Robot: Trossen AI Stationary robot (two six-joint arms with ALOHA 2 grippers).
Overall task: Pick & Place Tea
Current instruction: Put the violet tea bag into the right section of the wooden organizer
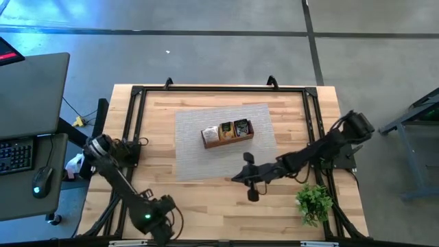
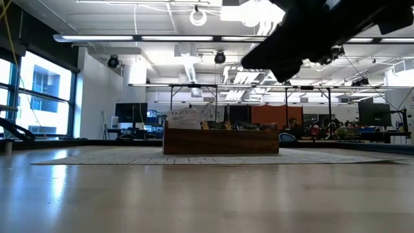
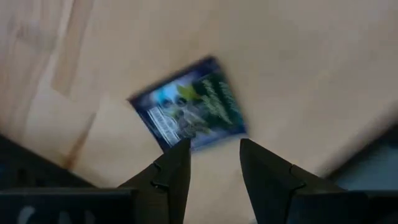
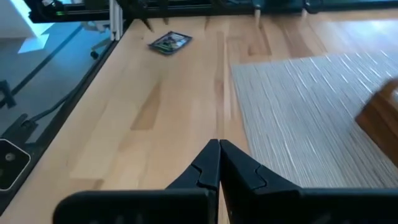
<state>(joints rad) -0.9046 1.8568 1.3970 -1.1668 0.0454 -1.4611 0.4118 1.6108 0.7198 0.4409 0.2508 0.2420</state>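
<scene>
Left tool (image 3: 214,165), fingers apart, above dark sachet (image 3: 188,112) hidden in high view; right tool (image 4: 219,163) together.

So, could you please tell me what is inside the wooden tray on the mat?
The wooden tray holds tea sachets standing in its three compartments: white-and-orange at one end, yellow in the middle, dark ones at the other. How many are packed behind each front sachet cannot be seen.

A tea sachet (image 3: 188,114) lies flat on the table (image 3: 298,74), just ahead of the left gripper's (image 3: 214,163) parted fingers (image 3: 171,171). Ahead of the right gripper's (image 4: 219,163) closed fingertips, the mat (image 4: 311,112) lies to one side, with the tray (image 1: 227,133) on it.
</scene>
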